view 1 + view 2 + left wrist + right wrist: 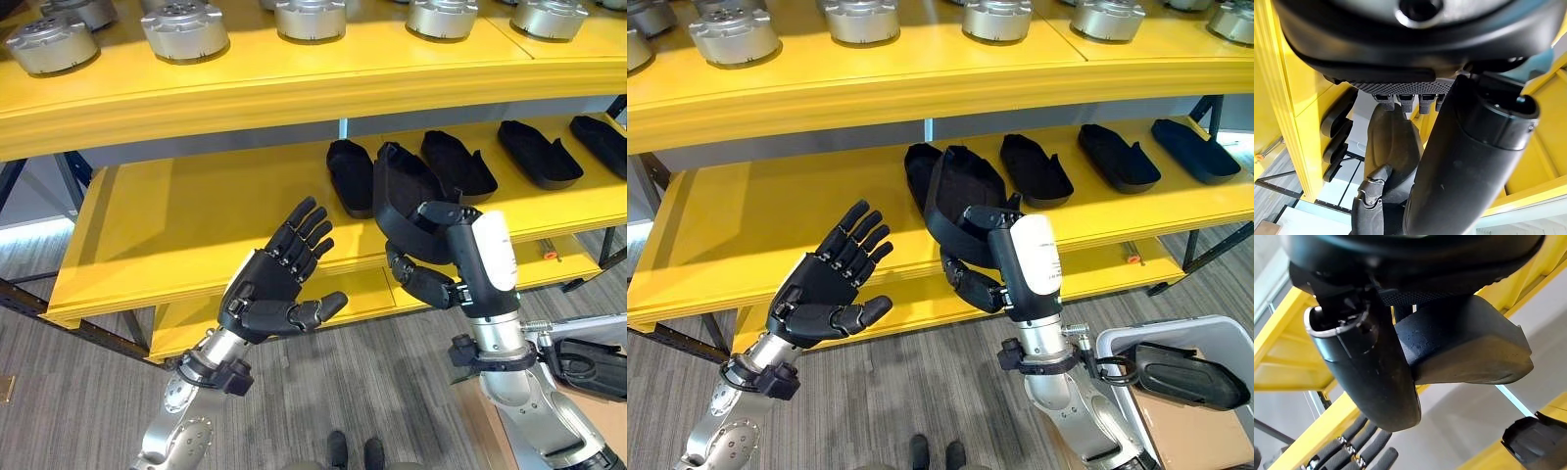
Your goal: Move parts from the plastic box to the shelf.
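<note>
The right hand [980,269] grips a black part [960,201] over the yellow shelf [735,230].

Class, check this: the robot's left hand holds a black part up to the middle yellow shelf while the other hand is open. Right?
Not quite. The right hand holds the black part at the middle shelf; the left hand is open, as the right eye view shows.

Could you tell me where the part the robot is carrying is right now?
The black part is held in the right hand, raised at the front edge of the middle shelf, just in front of the left end of the row of parts already there.
</note>
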